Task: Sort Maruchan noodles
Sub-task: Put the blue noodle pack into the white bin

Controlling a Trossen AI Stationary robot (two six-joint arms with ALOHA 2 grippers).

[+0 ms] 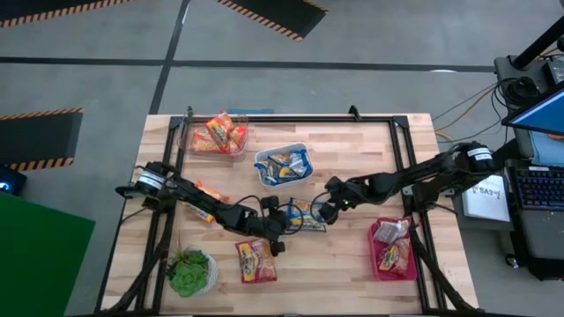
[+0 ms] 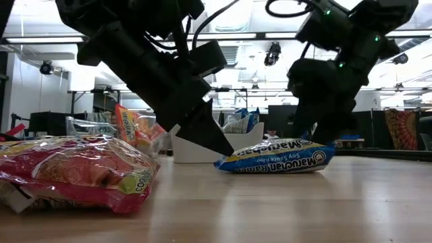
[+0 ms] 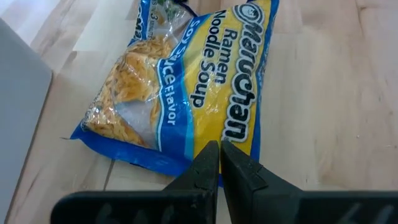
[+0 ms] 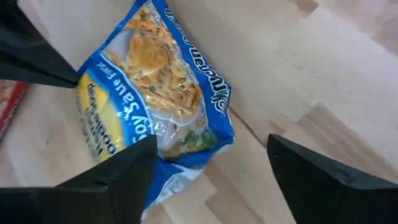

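Observation:
A blue-and-yellow Maruchan packet (image 1: 306,216) (image 2: 277,156) lies flat on the table's middle between both grippers. My left gripper (image 1: 282,226) (image 3: 220,149) is shut, with its tips at the packet's left end. My right gripper (image 1: 324,210) (image 4: 211,143) is open over the packet's right end (image 4: 180,143), one finger on each side; whether it touches, I cannot tell. A red packet (image 1: 256,261) (image 2: 67,169) lies flat near the table's near edge. An orange packet (image 1: 208,192) lies partly hidden under my left arm. My left gripper has its shut fingertips (image 3: 211,155) on the blue packet's end edge (image 3: 186,167), which is the left end (image 2: 226,160) in the low view. The fingers slant down from the table's left. The packet lies flat on the table. Whether the seam is pinched between the fingers is hidden.
Three bins stand around: a clear one (image 1: 187,141) holding orange packets at the far left, a white one (image 1: 261,172) holding blue packets at the far middle, and a pink one (image 1: 377,264) holding red packets at the near right. A green potted plant (image 1: 189,273) sits at the near left.

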